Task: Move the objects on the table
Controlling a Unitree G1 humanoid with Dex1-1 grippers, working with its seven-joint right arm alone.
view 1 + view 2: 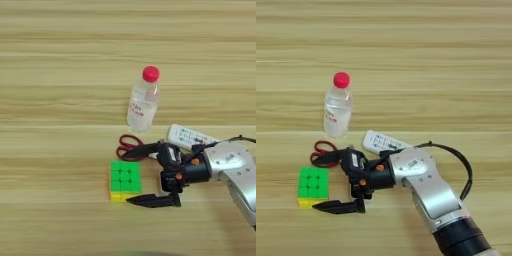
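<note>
The light wooden table (pixel 50 60) carries a loose cluster of small things just right of centre. The clear plastic bottle (pixel 142 104) with its red cap (pixel 150 74) stands upright, its long axis vertical; it reads as leaning away only because of the downward view. A pale label with small reddish print runs down its side, too fine to read.

Near the bottle's base, toward the robot, lie the red-handled scissors (pixel 128 145). Their finger loops point to the left and the blades run right, hidden under the gripper. The white remote control (pixel 384 142) lies flat just right of the scissors. Its long axis runs from upper left to lower right, with the far end toward the bottle and the near end covered by the arm. Its rows of buttons are visible, but no lettering can be made out.

The puzzle cube (pixel 125 181) sits below the scissors with its green face up and a yellow side facing the robot. Its edges are nearly square to the table's grain.

The right gripper (pixel 141 176) comes in from the right on a silver forearm (pixel 428 190). Its two black fingers are spread wide, pointing left. The upper finger (pixel 142 151) lies over the scissors and the lower finger (pixel 150 201) sits just beside the cube's near right corner. Nothing is held between them.
</note>
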